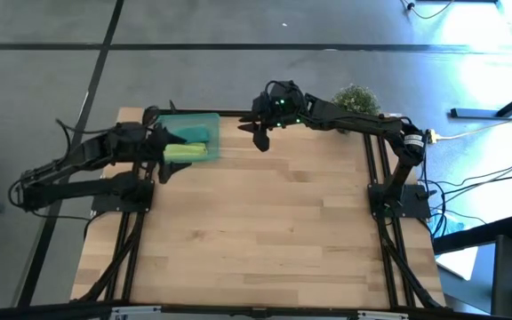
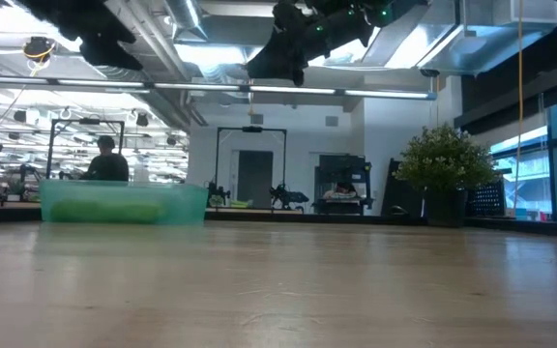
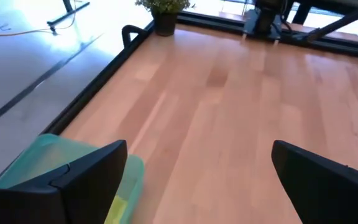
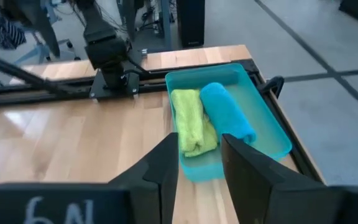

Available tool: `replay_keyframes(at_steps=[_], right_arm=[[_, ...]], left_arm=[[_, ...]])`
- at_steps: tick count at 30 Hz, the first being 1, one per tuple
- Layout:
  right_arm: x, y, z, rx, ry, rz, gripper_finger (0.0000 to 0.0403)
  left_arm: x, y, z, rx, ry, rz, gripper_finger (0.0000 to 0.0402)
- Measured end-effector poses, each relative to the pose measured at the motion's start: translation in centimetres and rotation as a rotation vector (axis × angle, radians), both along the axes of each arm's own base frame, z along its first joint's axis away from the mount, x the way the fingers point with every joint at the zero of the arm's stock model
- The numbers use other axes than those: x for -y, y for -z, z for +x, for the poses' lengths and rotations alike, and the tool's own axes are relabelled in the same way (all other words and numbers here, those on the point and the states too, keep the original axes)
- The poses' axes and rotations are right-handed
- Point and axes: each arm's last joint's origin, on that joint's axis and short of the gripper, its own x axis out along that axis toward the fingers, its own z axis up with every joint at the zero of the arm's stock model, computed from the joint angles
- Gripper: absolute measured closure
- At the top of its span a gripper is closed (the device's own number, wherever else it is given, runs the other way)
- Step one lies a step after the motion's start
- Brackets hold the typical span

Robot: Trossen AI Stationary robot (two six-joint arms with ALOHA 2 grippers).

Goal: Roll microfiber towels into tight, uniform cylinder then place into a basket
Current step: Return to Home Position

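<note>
1. Find lime-green towel [image 4: 190, 121] and teal towel [image 4: 225, 111] rolled, touching side by side, inside the basket [image 4: 199, 170] at the far left corner of the counter [image 1: 274, 231].
2. Expect soft, light cloth, apt to unroll; pinch across a roll's middle.
3. Note left gripper [image 3: 199, 149] spread wide, empty, at the basket's edge; right gripper [image 1: 261, 135] slightly parted, empty, raised nearby.
4. Mind basket rim; ignore potted plant [image 1: 356, 96], well apart.

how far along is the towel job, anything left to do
Rolling and placing look done: the lime-green towel and the teal towel lie rolled, side by side, in the basket. Nothing is in hand: the left gripper is open at the basket's edge, and the right gripper is open and raised off the table, facing the basket. All that seems left is for both arms to park.
</note>
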Motion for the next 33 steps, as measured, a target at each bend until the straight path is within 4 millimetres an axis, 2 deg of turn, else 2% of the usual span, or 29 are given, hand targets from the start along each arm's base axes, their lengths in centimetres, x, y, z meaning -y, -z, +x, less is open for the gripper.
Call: replay_keyframes(at_steps=[4, 10, 15, 18, 24, 29, 33], right_arm=[[0.0, -0.1, 0.0, 0.01, 0.01, 0.04, 0.0293], [-0.3, -2.0, 0.3, 0.09, -0.084, 0.049, 0.039], [-0.6, -4.4, -0.1, 0.145, -0.15, -0.029, 0.0395], [-1.3, -6.2, -1.5, 0.178, -0.233, -0.048, 0.0398], [-3.2, -8.9, -5.3, 0.116, -0.283, -0.12, 0.0399], [-5.6, -11.5, -9.0, 0.092, -0.272, -0.189, 0.0398], [-7.7, -12.3, -11.7, 0.118, -0.316, -0.234, 0.04]], left_arm=[[0.3, 1.1, -0.8, 0.016, 0.002, 0.015, 0.0007], [0.9, 2.2, -2.1, 0.149, 0.002, 0.066, 0.0007], [1.3, 3.6, -3.1, 0.264, -0.006, 0.078, 0.0007], [1.5, 4.7, -3.5, 0.333, -0.014, 0.061, 0.0007], [1.7, 6.5, -3.9, 0.398, -0.001, 0.047, 0.0007], [1.6, 6.5, -3.5, 0.451, 0.034, 0.048, 0.0007], [1.6, 6.6, -3.4, 0.464, 0.047, 0.068, 0.0007]])
